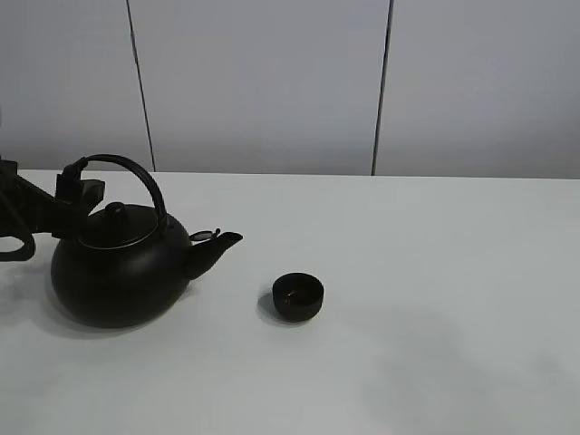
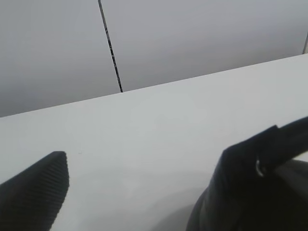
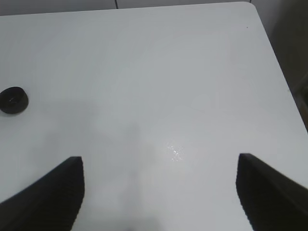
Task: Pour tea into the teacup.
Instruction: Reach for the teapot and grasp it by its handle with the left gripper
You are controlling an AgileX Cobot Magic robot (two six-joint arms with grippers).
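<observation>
**Q:** Where is the teacup, and is there anything in it?

**A:** The teacup (image 1: 297, 295) is a tiny black bowl. It stands upright just below the middle of the high view, on a white counter (image 1: 435, 272). Its inside is too dark to tell whether it holds tea. No trickle of tea can be seen anywhere.

**Q:** Which step does this look like?

**A:** It looks like taking hold of the kettle, with pouring not yet begun. The round black kettle (image 1: 118, 267) sits level at the left of the frame. Its spout (image 1: 217, 246) points right toward the cup, with bare counter between them. The left gripper (image 1: 80, 190) is at the left foot of the arched handle (image 1: 149, 181). In the left wrist view the jaws of that gripper (image 2: 144, 159) are spread, with bare counter between them. The handle (image 2: 288, 132) runs along the lower right, beside one jaw, so it seems unclasped.

**Q:** What does the next move call for?

**A:** Probably clenching on the handle, lifting, and carrying the spout right until it is over the cup. Then a slow tilt, because the cup is a narrow target.

**Q:** And the other arm?

**A:** The right gripper (image 3: 160, 163) does not appear in the high view. In its own view the jaws are released wide and hold nothing. The teacup (image 3: 13, 100) is at the left edge of that picture.

**Q:** How much room is there to move?

**A:** Bare counter fills the right and lower parts of the high view. The counter's far edge meets a grey wall (image 1: 272, 82) across the upper middle. In the right wrist view, a rounded corner of the counter shows at the upper right, and an edge runs down the right side.
</observation>
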